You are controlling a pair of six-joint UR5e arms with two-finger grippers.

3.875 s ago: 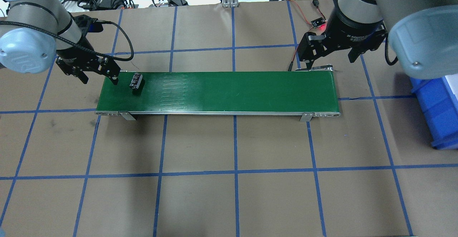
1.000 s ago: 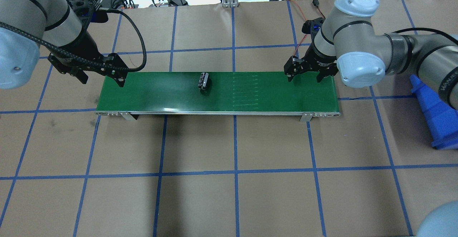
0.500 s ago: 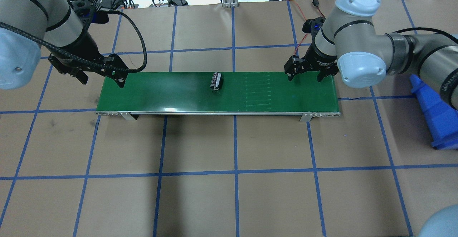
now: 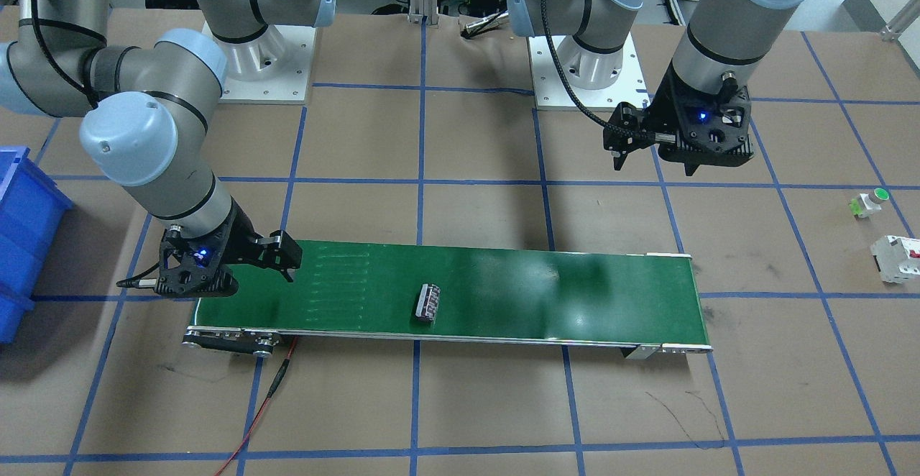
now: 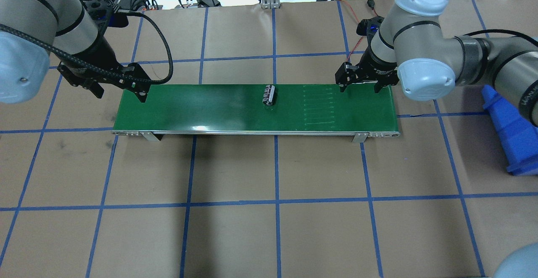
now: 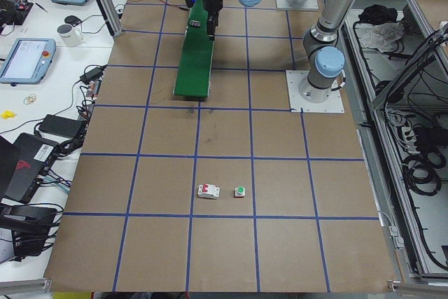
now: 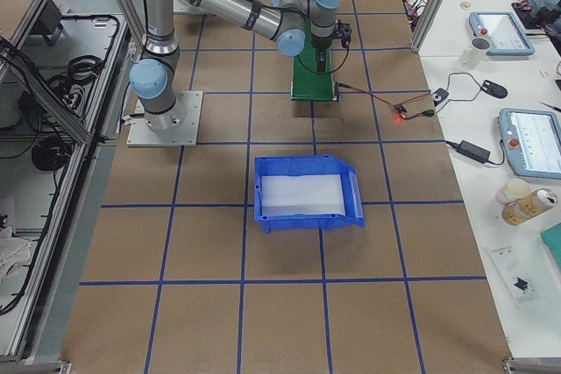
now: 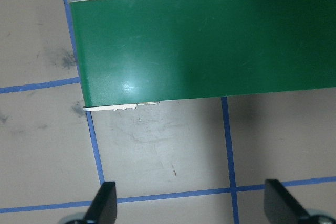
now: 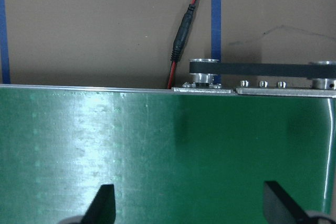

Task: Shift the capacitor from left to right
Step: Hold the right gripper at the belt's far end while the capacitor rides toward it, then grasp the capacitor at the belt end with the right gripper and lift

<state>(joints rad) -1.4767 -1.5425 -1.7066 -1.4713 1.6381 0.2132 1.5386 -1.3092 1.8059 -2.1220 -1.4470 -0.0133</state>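
Observation:
The capacitor (image 5: 269, 95), a stubby black cylinder, lies on its side near the middle of the green conveyor belt (image 5: 210, 110); it also shows in the front view (image 4: 427, 301). My left gripper (image 5: 121, 93) is open and empty above the table, just short of the belt's left end. In its wrist view (image 8: 191, 205) the belt end (image 8: 210, 40) lies ahead with no capacitor. My right gripper (image 5: 360, 88) is open and empty, low over the belt's right end, well to the right of the capacitor. Its wrist view (image 9: 191, 205) shows only bare belt (image 9: 157, 145).
A blue bin (image 5: 517, 135) stands off the belt's right end. A white breaker (image 4: 895, 258) and a green-capped push button (image 4: 870, 201) sit on the table far on my left side. A red wire (image 4: 266, 397) runs from the belt's right end.
The capacitor has travelled rightward along the belt from its left end to about the middle. The right arm has come down over the belt's right end. The left gripper has moved up and sideways.

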